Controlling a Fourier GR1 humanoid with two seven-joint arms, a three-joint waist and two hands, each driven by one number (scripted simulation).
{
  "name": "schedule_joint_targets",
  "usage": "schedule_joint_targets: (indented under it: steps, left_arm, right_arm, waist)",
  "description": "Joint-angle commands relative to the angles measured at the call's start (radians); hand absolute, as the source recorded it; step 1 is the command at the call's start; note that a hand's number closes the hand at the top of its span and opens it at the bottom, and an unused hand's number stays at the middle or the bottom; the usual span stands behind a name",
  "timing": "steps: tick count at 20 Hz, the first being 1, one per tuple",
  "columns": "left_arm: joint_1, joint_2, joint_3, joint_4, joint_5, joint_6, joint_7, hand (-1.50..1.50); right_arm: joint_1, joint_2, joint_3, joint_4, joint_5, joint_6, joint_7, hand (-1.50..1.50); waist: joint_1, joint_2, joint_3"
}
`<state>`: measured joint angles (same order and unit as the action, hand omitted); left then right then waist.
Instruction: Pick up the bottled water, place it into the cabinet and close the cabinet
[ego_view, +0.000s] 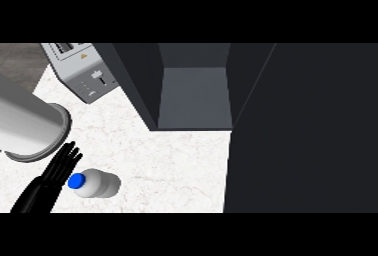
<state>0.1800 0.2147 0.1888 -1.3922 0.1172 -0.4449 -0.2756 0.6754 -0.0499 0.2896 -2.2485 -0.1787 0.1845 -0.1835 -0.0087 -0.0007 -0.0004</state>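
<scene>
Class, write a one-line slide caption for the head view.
Left hand open beside the bottled water on the counter, the cabinet standing open.

Bottled water (98, 183): white body, blue cap. Tabletop (177, 160): white with faint grey veining. Cabinet (193, 95): dark grey outside, lighter grey inside. Toaster (85, 70): silver-grey. Left hand (52, 180): black. Forearm (26, 127): black.

Not much to read here, honestly. The only sign I can spot is a little orange warning triangle on the side face of the toaster (83, 70) at the back left of the counter (170, 160), plus a few tiny marks by its side controls that are too small to make out. The bottled water (96, 183) shows no legible label.
</scene>
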Motion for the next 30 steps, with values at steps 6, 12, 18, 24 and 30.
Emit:
schedule_joint_targets:
  steps: [6, 12, 18, 24, 30]
  left_arm:
    - [-0.188, 0.01, 0.039, 0.398, -0.031, -0.031, -0.126, -1.5]
    - [-0.251, 0.028, 0.031, 0.538, -0.084, -0.046, -0.245, -1.5]
    - [-0.285, 0.051, 0.028, 0.658, -0.099, -0.09, -0.309, -1.5]
    - [-0.39, 0.034, 0.028, 0.879, -0.129, -0.084, -0.411, -1.5]
    - [-0.387, 0.001, 0.016, 0.875, -0.081, -0.184, -0.378, -1.5]
  right_arm:
    - [0.018, -0.026, 0.019, 0.0, -0.006, 0.003, -0.009, -1.5]
    - [0.066, -0.051, -0.012, 0.012, -0.026, 0.033, -0.069, -1.5]
    - [0.005, -0.013, 0.041, 0.046, 0.025, -0.015, -0.074, -1.5]
    - [0.046, -0.042, 0.021, 0.018, -0.034, 0.001, -0.07, -1.5]
    - [0.027, -0.021, 0.048, 0.081, 0.018, -0.007, -0.109, -1.5]
  waist:
    - [-0.002, 0.001, 0.0]
    - [-0.004, 0.0, 0.0]
    - [0.001, 0.0, 0.0]
    - [-0.007, 0.002, -0.001]
    - [-0.006, 0.0, 0.0]
